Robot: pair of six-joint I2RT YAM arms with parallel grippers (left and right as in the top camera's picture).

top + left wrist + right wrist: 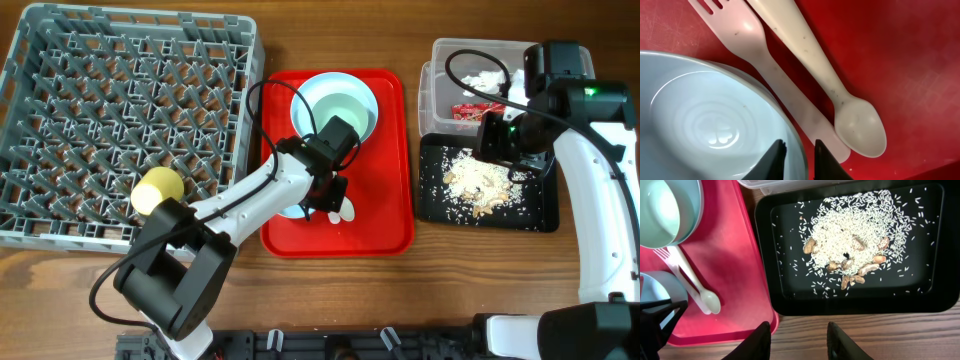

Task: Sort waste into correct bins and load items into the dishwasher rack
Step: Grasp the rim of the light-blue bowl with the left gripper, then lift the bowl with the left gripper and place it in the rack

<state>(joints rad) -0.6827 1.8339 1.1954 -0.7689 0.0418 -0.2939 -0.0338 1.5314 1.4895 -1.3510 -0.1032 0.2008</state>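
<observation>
**As the left gripper nips a bowl rim, loading is the step in hand**

Where the red plastic serving tray [385, 160] sits mid-table, the left gripper [799, 146] stands over its near end. Its jaws are drawn narrow, with the rim of a small pale green-blue bowl [705, 120] between them. It reads as a pinch on that rim.

- **Cutlery:** the white plastic fork [747, 30] and white plastic spoon [860, 125] lie just beside the bowl, on the tray.
- **Rack:** the small yellow cup [158, 190] sits in the large grey pegged plastic rack [250, 60], at its near edge.
- **Right side:** the right gripper [799, 330] hovers spread and empty over the shallow black rectangular tray [935, 280], which holds the beige-white rice crumbs [850, 235].
- **Waste:** the clear rectangular plastic tub [428, 75] holds the crumpled white tissue [488, 78] and shiny red wrapper [476, 112].

**Judgement:** the waste looks sorted and the dishes are partly loaded.

**Next move:** lift the bowl clear of the tray lip, carry it left, and seat it between pegs. A rim-only grip may let it swing or slip, so keep it off the cutlery.
</observation>
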